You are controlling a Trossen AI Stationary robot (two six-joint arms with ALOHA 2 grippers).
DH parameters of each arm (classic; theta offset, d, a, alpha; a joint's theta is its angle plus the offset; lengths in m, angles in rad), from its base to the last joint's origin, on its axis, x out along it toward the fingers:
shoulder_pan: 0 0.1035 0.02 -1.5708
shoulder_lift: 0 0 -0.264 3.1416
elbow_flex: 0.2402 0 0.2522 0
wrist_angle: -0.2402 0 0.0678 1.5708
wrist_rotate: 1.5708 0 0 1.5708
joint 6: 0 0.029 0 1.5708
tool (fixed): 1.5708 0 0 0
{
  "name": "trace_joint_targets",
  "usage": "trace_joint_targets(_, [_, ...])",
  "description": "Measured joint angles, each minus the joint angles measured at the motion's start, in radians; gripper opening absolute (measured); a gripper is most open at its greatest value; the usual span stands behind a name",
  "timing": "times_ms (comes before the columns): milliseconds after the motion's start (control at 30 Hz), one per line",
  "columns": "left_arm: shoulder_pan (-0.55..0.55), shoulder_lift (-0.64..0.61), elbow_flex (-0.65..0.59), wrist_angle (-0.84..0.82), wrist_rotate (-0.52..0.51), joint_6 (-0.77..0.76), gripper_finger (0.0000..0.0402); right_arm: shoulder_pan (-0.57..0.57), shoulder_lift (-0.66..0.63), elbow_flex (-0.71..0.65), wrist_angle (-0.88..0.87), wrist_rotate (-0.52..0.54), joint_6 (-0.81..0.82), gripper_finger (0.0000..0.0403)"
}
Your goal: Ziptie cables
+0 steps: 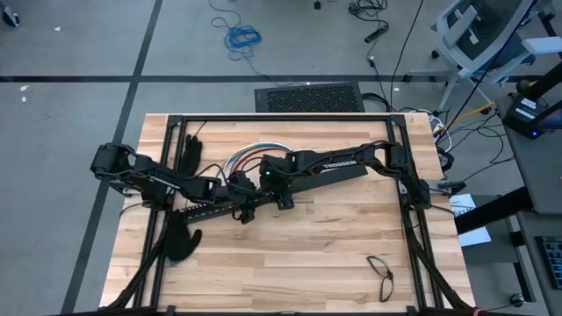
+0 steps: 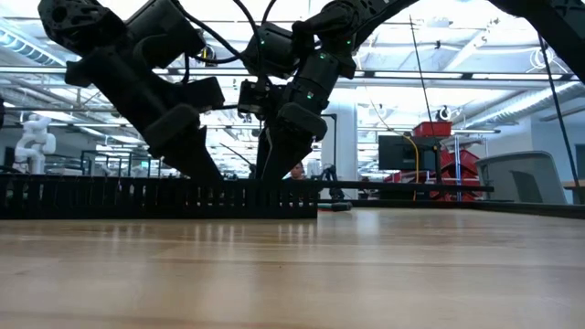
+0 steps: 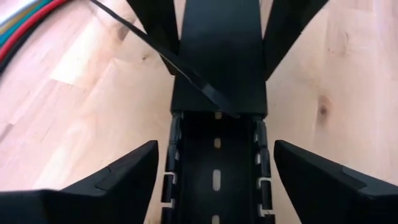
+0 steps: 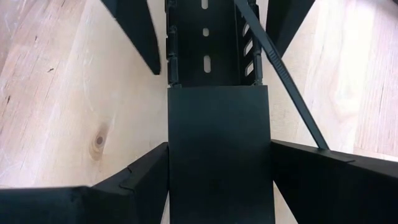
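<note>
The cables [image 1: 250, 156], red, blue, white and green, lie in a curved bundle on the wood behind both grippers. They also show in the left wrist view as cables [image 3: 18, 25]. One thin dark ziptie [image 4: 286, 81] slants above a slotted black bar [image 3: 216, 180] and a smooth flat black bar [image 4: 217, 143] that meet end to end. One stretch of the ziptie rests on a finger of my right gripper [image 4: 219, 146], which is part open around the flat bar. My left gripper [image 3: 216, 146] is open, one finger on each side of the slotted bar, wood showing between. My right gripper has the flat black bar's two long edges [image 4: 173, 155] between its fingers, close to the end that meets the slotted bar. The fingers slant steeply down and lie across the bar. The ziptie's end [image 4: 323, 146] lies on one finger [image 4: 336, 168].
Black gloves lie on either side of the left arm, one far [image 1: 191, 154] and one near [image 1: 180, 241]. Spectacles [image 1: 382, 276] sit near the front right. A black frame [image 1: 281, 117] rims the table. Bare wood stretches across the near half.
</note>
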Motion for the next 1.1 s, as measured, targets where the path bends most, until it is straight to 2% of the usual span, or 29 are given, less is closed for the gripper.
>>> trace_joint_targets(267, [0.000,0.000,0.001,-0.009,-0.014,0.000,0.0273,0.000,0.000,0.000,-0.001,0.000,0.003,0.0245])
trace_joint_targets(1100, [0.000,0.000,0.001,-0.020,-0.009,0.002,0.0271,0.006,0.001,-0.002,0.057,-0.003,0.003,0.0248])
